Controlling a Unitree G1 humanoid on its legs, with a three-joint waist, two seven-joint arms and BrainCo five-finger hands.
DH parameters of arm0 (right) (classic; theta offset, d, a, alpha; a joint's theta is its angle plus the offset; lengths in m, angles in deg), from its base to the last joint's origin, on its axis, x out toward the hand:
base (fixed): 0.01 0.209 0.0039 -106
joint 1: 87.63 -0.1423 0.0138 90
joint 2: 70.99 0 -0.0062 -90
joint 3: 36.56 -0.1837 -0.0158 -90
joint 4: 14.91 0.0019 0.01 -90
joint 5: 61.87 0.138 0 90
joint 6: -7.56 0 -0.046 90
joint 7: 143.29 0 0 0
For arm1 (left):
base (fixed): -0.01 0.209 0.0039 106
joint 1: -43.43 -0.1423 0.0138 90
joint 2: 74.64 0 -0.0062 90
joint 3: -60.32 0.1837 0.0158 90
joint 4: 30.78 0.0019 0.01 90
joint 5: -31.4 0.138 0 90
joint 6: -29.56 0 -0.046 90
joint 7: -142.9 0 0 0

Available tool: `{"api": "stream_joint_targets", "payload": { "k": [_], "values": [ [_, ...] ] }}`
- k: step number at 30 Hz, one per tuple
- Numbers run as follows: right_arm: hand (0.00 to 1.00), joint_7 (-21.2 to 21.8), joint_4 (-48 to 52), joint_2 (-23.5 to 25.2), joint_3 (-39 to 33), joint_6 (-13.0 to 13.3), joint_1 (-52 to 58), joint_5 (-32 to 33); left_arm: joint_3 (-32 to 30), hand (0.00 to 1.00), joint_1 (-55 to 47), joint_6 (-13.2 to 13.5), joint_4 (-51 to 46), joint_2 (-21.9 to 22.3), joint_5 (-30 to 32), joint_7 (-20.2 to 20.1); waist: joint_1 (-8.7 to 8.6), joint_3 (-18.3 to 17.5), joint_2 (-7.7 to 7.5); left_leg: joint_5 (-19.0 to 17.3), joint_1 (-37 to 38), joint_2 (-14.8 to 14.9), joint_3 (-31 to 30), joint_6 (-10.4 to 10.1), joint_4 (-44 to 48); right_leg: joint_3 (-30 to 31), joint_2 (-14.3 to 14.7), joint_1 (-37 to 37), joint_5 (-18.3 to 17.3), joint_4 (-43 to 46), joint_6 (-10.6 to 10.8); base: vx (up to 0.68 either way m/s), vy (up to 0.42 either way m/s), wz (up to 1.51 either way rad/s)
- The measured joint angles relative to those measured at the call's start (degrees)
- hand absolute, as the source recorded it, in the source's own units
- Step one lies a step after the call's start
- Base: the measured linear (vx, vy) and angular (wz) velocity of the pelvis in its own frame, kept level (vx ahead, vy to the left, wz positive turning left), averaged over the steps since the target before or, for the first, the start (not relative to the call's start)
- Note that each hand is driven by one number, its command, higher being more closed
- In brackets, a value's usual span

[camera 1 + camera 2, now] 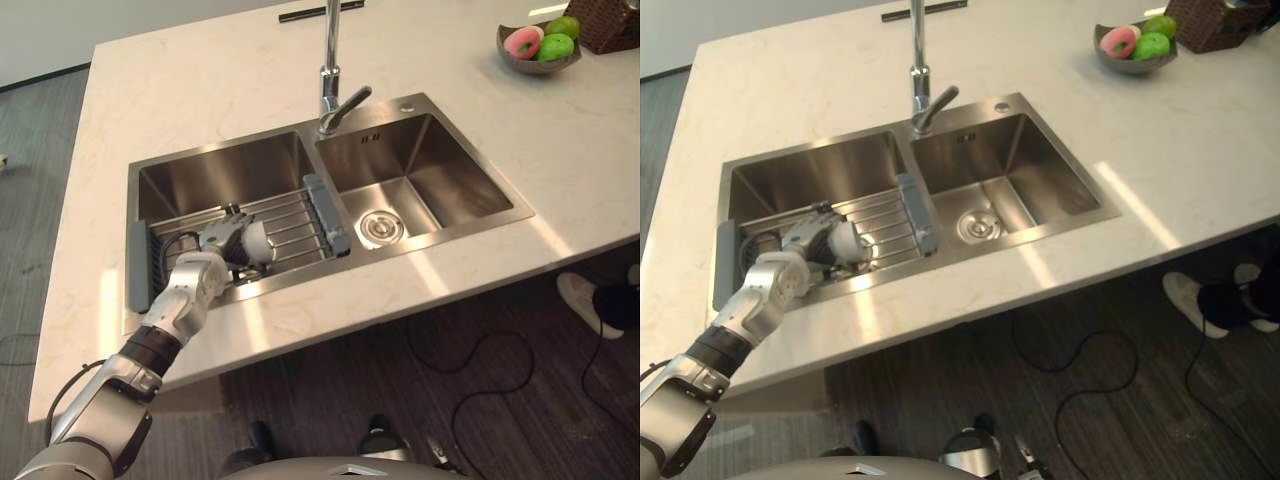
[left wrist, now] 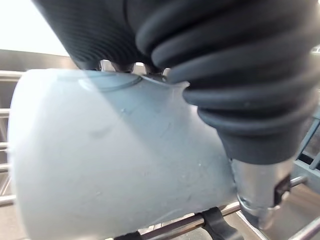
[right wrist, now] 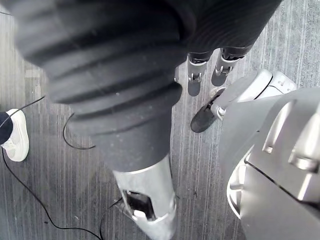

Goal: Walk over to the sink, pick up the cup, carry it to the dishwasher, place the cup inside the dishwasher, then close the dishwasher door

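One white cup point(image 1: 258, 243) — on its side along sink rack point(image 1: 296, 215) bars, my left hand point(image 1: 215, 241) clamped round it — right hand point(image 3: 146, 192) slack, fingers apart.

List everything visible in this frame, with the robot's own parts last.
countertop: one, pale stone, around the sink
sink: one, steel, two basins
faucet: one, chrome, behind the divider between the basins
drying rack: one, steel bars with grey ends, in the left basin
cup: one, white, on its side on the drying rack
bowl: one, grey, far right of the countertop
fruit: two green, one pink, in the bowl
basket: one, dark wicker, beside the bowl
person's shoe: at least one, white, on the floor at right
left robot hand: silver and dark, closed round the cup
right robot hand: silver and dark, open, above the floor
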Motion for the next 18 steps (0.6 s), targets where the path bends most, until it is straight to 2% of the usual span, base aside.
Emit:
{"api": "stream_joint_targets", "payload": {
  "k": [6,10,15,17,18],
  "values": [
    [0.0,0.0,0.0,0.0,0.9,0.3,0.1,0.2,-0.2,1.0,0.6,0.6,1.1,0.0,0.0,-1.5,0.07,-0.2,0.01,0.0,0.0,0.0,0.0,0.0,0.0,0.0,0.0,0.0,0.0,0.0,0.0,0.0,0.0,0.0],
    [0.0,0.0,0.0,0.0,1.1,0.4,0.4,1.3,-0.8,1.0,0.7,3.4,2.0,-0.3,0.0,-1.0,0.17,-0.2,0.0,0.0,0.0,0.0,0.0,0.0,0.0,0.0,0.0,0.0,0.0,0.0,0.0,0.0,0.0,0.0],
    [0.0,0.0,0.0,-0.2,2.2,0.6,0.5,1.8,-0.1,1.0,0.1,6.6,3.8,-0.8,-5.3,5.9,0.17,-0.2,0.0,0.0,0.0,0.0,0.0,0.0,0.0,0.0,0.0,0.0,0.0,0.0,0.0,0.0,0.0,0.0],
    [0.0,0.1,0.0,-0.4,2.2,0.6,0.5,2.4,0.5,1.0,-0.3,9.1,3.8,-2.3,-10.9,10.6,0.14,-0.2,0.02,0.0,-0.1,0.0,0.0,0.0,0.0,-0.1,0.0,-0.1,0.0,0.0,0.0,0.0,0.0,0.0],
    [0.0,0.1,0.0,-0.4,2.2,0.6,0.5,2.4,0.5,1.0,-0.5,9.4,3.5,-2.5,-12.1,11.6,0.13,-0.2,0.02,0.0,-0.2,0.0,-0.1,0.0,0.0,-0.1,0.0,-0.2,0.0,0.0,0.0,0.0,0.0,0.0]
  ]
}}
